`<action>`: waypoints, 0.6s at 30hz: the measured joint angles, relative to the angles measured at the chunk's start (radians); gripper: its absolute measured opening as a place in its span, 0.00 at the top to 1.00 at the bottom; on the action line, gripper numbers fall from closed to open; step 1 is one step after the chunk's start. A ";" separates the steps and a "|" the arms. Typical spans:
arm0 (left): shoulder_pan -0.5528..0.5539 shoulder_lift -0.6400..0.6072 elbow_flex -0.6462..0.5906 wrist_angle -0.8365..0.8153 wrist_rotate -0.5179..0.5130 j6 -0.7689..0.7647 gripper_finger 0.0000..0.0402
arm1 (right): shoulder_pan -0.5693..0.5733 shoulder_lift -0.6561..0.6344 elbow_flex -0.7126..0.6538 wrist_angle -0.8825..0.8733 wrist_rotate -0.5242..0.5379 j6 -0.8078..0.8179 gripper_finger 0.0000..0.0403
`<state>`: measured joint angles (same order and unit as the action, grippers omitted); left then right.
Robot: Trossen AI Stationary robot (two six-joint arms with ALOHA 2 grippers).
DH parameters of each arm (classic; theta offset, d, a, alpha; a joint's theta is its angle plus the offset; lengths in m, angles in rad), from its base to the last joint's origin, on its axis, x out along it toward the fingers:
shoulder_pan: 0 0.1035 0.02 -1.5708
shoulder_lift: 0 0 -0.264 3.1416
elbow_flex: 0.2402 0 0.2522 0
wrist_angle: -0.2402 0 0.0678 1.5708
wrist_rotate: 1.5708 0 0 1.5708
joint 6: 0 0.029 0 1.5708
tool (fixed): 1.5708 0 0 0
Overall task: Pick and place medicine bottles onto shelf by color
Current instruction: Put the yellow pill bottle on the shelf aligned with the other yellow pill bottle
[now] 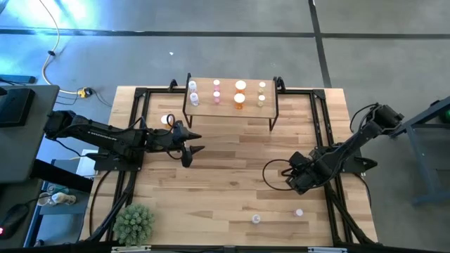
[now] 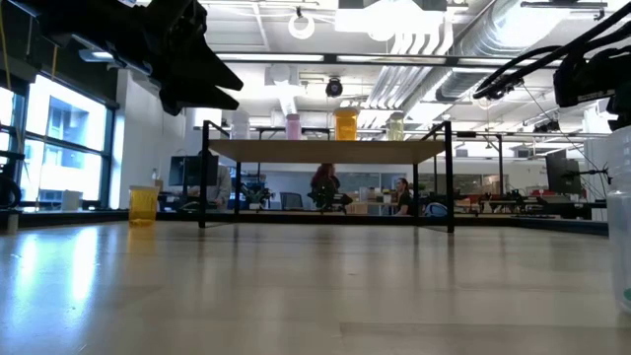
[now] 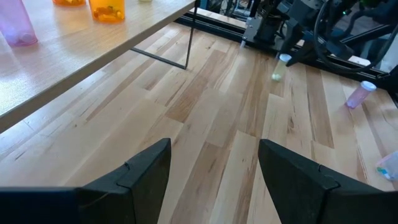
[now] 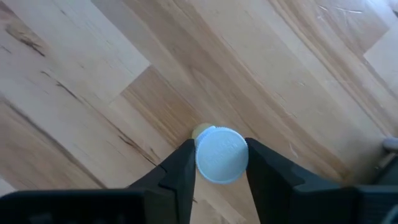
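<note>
The shelf (image 1: 271, 105) stands at the table's far middle and carries whitish-blue (image 1: 193, 92), pink (image 1: 216, 91), orange (image 1: 240, 92) and yellowish (image 1: 261, 93) bottles in rows. At the right of the table my right gripper (image 4: 221, 157) points down, shut on a small yellowish bottle (image 3: 278, 70) with a white cap. My left gripper (image 3: 214, 168) hovers open over bare table, left of the middle, with nothing between its fingers. Loose bottles rest on the table: one near the shelf's left leg (image 1: 166, 119), a whitish one (image 1: 256, 219) and a pink one (image 1: 299, 211) near the front edge. My right gripper pinches the bottle's white cap (image 4: 221, 144) between its two fingers, one on each side of the cap. The fingers come from above, slanting steeply down. The yellowish body (image 4: 200, 131) shows just under the cap; in the left wrist view the bottle stands about upright with its bottom at the tabletop.
A green spiky plant ball (image 1: 133, 222) sits at the near left corner. Black frame rails (image 1: 330, 140) run along the table's left and right sides. A black cable loop (image 1: 275, 172) lies beside my right gripper. Open wood lies between the shelf and the front edge.
</note>
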<state>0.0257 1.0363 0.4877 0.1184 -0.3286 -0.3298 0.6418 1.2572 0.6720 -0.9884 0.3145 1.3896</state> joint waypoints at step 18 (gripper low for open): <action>0.000 0.000 0.000 0.013 0.000 0.000 0.42 | -0.157 -0.001 0.212 0.052 0.025 -0.294 0.72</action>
<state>0.0257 1.0363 0.4877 0.1314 -0.3286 -0.3298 0.4844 1.2560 0.8843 -0.9368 0.3400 1.0954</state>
